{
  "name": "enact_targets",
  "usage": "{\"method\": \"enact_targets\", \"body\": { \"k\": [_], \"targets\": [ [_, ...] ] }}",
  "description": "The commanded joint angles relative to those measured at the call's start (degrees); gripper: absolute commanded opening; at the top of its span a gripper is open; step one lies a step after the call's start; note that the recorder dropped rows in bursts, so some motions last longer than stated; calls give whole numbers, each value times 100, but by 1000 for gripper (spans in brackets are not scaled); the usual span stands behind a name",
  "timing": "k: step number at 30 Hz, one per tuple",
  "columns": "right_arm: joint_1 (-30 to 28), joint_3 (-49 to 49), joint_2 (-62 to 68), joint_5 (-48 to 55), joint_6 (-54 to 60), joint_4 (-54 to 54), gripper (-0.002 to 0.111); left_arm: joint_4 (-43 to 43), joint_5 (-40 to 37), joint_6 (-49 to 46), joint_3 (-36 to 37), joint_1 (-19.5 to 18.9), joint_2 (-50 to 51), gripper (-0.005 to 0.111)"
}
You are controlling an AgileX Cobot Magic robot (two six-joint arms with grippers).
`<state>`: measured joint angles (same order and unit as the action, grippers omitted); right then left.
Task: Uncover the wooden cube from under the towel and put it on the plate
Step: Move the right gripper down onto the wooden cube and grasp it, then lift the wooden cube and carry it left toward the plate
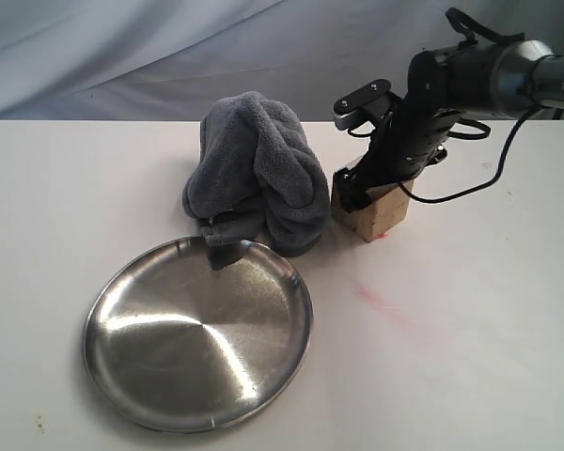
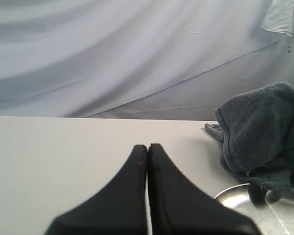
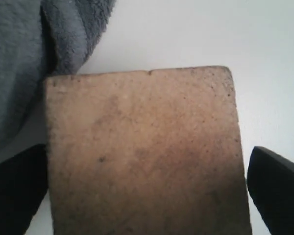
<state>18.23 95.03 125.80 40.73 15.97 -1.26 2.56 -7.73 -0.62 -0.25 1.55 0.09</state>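
Observation:
The wooden cube (image 1: 374, 218) stands uncovered on the white table, just right of the towel (image 1: 258, 169), a dark grey heap bunched up behind the plate (image 1: 122, 362). My right gripper (image 1: 365, 192) is down over the cube, open, one finger on each side. In the right wrist view the cube (image 3: 142, 147) fills the space between the fingers (image 3: 277, 188), with a strip of table showing beside the one finger. My left gripper (image 2: 148, 149) is shut and empty, well above the table, apart from the towel (image 2: 262, 127) and the plate (image 2: 235, 193). It does not show in the exterior view.
A faint red smear (image 1: 381, 303) marks the table in front of the cube. A pale cloth backdrop (image 1: 169, 47) hangs behind the table's far edge. The right arm's cable (image 1: 493, 169) loops above the table at the right.

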Motion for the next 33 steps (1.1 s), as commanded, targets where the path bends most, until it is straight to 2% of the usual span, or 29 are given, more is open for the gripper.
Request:
{"method": "enact_targets", "body": {
  "k": [1, 4, 7, 10, 27, 33],
  "targets": [
    [51, 0, -22, 132, 21, 188, 99, -4, 9, 10, 25, 5, -9, 1],
    [51, 0, -22, 194, 11, 188, 92, -4, 9, 10, 25, 5, -9, 1],
    [51, 0, -22, 250, -279, 188, 76, -4, 9, 10, 25, 5, -9, 1],
    [51, 11, -22, 351, -598, 188, 68, -4, 9, 10, 25, 5, -9, 1],
    [51, 38, -150, 445, -986, 188, 64, -4, 9, 10, 25, 5, -9, 1],
    [51, 38, -240, 500, -986, 188, 57, -4, 9, 10, 25, 5, -9, 1]
  ]
}}
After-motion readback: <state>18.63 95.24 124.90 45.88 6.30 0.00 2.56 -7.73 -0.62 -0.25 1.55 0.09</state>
